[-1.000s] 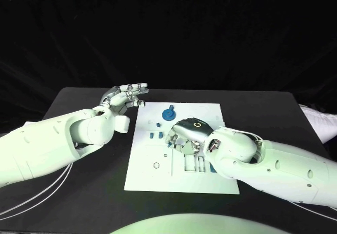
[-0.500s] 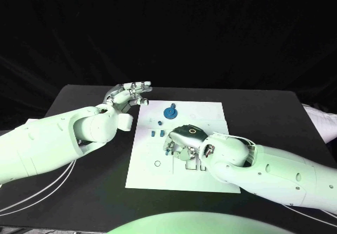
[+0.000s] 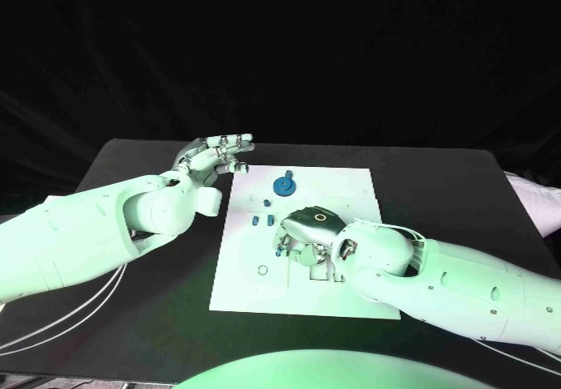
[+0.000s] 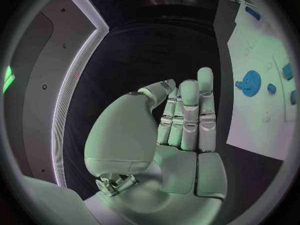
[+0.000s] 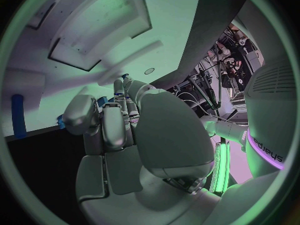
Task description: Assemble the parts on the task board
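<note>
The white task board [image 3: 298, 292] lies in the middle of the black table [image 3: 468, 186], and the right hand [image 3: 306, 235] is down on its middle, palm toward the plate, fingers bent over a small blue part [image 3: 267, 253] and the recessed slots there. In the right wrist view the hand [image 5: 119, 130] has its fingers close together and pointed at the board [image 5: 169, 15], with a blue part [image 5: 19, 116] lying just off to one side of them – whether anything is pinched between the fingertips cannot be told, since the palm and fingers cover that spot. The left hand [image 3: 213, 156] hangs over the table just beside the board's far left corner, holding nothing; the left wrist view shows that hand [image 4: 181, 125] with straight fingers side by side and the thumb apart from them. A blue gear [image 3: 283, 188] stands on the far part of the board, well clear of both hands – it shows in the left wrist view too [image 4: 250, 80] – with a small blue peg [image 3: 289, 176] just beyond it
</note>
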